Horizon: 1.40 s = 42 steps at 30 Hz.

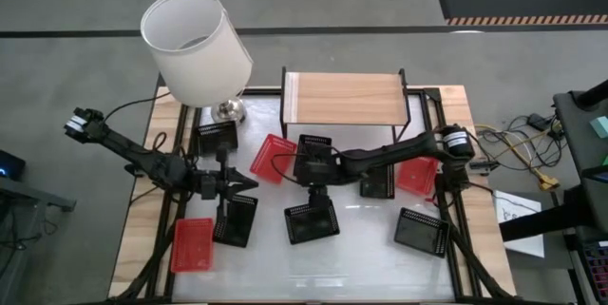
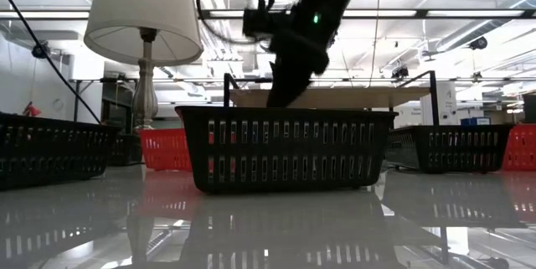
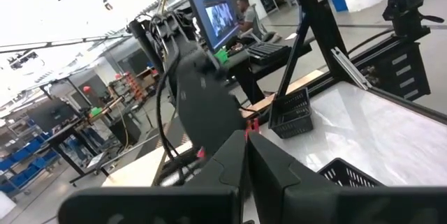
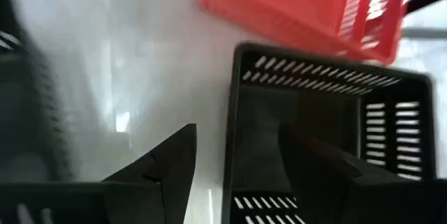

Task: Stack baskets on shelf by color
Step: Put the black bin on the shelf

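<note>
Nearest the low camera stands a black basket, upright on the glossy white surface, empty as far as can be seen. In the high view it lies at centre front. Just behind it, toward the shelf, sits a second black basket, and the right gripper hangs over that one's near wall.

Right gripper: fingers part open, one finger outside the basket wall and the other inside. Nothing is held; the pads are apart from the plastic.

Left gripper: fully closed, empty, parked at the left of the surface beside another black basket. It waits.

The shelf is bare; no basket rests on it. Red baskets lie scattered: one at front left, one tilted near the centre, one at the right. Further black baskets sit at rear left and front right. A lamp stands at the rear left corner.

Assessment: the task is at an early stage; the step in hand is the grasp of a black basket by its wall. The next move calls for a slight descent, closure on the wall, then a clean lift up and back to the shelf board. Risk: the thin flared wall may slip or tip the basket.
</note>
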Tool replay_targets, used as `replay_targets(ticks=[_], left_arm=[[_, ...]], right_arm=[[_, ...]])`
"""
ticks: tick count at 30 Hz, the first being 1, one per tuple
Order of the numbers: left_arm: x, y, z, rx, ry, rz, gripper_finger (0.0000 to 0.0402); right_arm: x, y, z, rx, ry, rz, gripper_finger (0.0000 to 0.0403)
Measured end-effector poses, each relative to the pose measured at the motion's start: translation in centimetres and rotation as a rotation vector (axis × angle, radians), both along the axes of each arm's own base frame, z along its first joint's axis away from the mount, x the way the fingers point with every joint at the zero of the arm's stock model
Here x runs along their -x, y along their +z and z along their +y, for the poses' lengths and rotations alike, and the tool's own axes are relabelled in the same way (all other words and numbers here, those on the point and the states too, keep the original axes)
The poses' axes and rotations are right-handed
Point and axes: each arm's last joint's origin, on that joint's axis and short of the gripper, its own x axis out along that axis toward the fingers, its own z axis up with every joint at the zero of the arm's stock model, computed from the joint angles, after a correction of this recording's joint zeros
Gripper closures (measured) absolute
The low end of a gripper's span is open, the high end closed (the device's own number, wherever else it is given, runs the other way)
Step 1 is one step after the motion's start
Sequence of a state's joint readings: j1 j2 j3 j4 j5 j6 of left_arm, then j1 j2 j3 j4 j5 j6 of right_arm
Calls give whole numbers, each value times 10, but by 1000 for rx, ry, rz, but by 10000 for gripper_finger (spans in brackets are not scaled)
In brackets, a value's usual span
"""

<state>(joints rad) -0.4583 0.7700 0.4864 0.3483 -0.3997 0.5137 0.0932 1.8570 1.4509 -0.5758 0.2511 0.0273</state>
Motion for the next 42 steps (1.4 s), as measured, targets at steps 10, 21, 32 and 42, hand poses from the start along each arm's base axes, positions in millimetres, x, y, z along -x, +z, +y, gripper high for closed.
replay_targets(ticks=[10, 21, 32, 42], left_arm=[[1, 1, 1, 3, 0, -6, 402], [2, 1, 1, 5, 1, -11, 402], [3, 2, 1, 7, 1, -14, 402], [3, 2, 1, 8, 2, -15, 402]], right_arm=[[-7, -23, -10, -40, -7, 49, 215], [-9, -29, -11, -34, 3, 58, 376], [-3, 2, 2, -25, 51, 62, 394], [11, 61, 32, -17, 131, 16, 394]])
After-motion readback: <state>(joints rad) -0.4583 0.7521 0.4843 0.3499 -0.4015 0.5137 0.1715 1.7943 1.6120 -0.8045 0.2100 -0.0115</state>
